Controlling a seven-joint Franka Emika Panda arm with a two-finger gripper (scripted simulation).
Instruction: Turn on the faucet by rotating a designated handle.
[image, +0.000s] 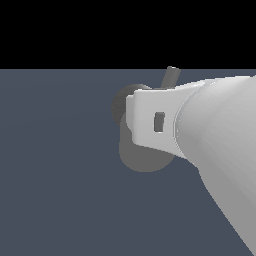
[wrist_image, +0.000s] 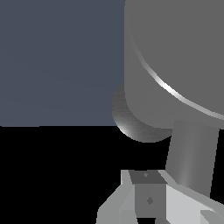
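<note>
Wrist view: gripper (wrist_image: 146, 197) beside handle (wrist_image: 190, 153) under faucet (wrist_image: 175, 57); jaw state unclear, possibly touching.

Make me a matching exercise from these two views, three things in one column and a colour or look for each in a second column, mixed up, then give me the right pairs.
Things:
1. robot arm
2. handle
3. floor

Looks:
A. flat blue-grey
B. white, bulky
C. thin dark grey rod

Pairs: 1-B, 2-C, 3-A. In the exterior view the arm hides most of the faucet, and only the handle's end shows above the arm.
</note>
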